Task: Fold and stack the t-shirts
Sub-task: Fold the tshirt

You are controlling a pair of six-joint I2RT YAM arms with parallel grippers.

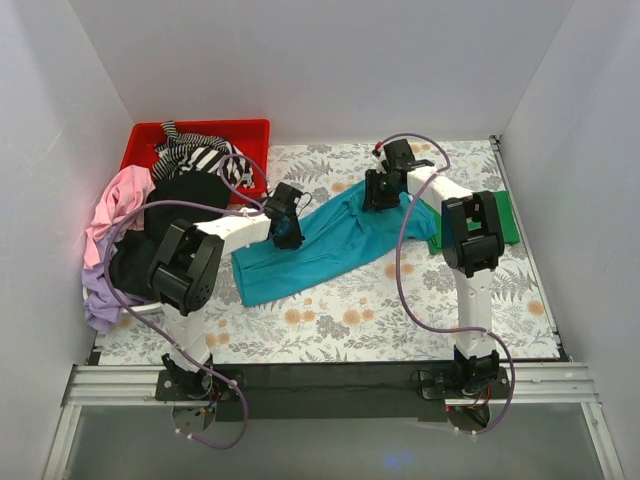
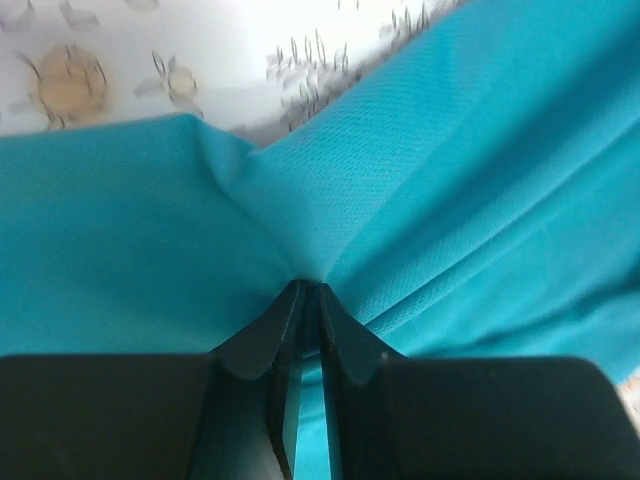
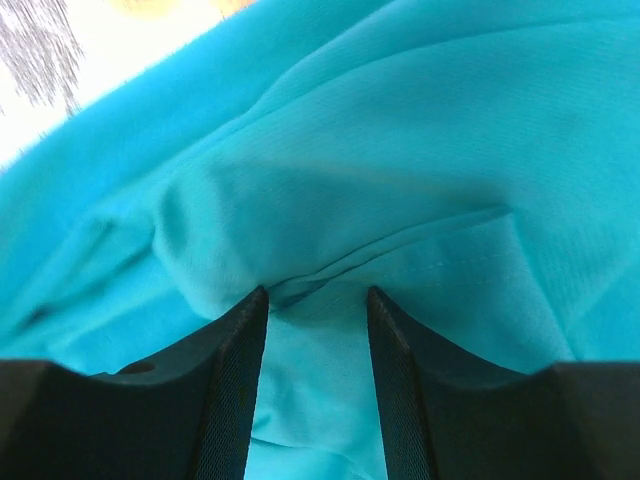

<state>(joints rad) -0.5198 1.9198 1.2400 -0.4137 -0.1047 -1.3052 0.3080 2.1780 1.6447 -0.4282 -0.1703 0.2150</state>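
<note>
Teal cloth fills both my wrist views. The teal shirt [image 1: 320, 245] lies bunched on the table [image 1: 400, 300] in a long band, its long axis running from near left to far right. My left gripper [image 1: 288, 238] sits on its far edge, toward the near-left end. Its jaws are pressed almost together on a pinch of the fabric, and creases fan out from the tips [image 2: 308, 290]. My right gripper [image 1: 381, 200] is at the far-right end. There its jaws stand apart, straddling a raised fold with a hem line [image 3: 317, 295], and I cannot see them pinching it.

So the shirt stretches between my two grippers, with a loose tail running on nearer and to the left of my left one. I judge my left jaws will open before my right jaws clamp, so pulling apart along the diagonal is not the coming move. The folded green shirt [image 1: 508, 215] lies beneath my right arm, the nearer arm for stacking.
</note>
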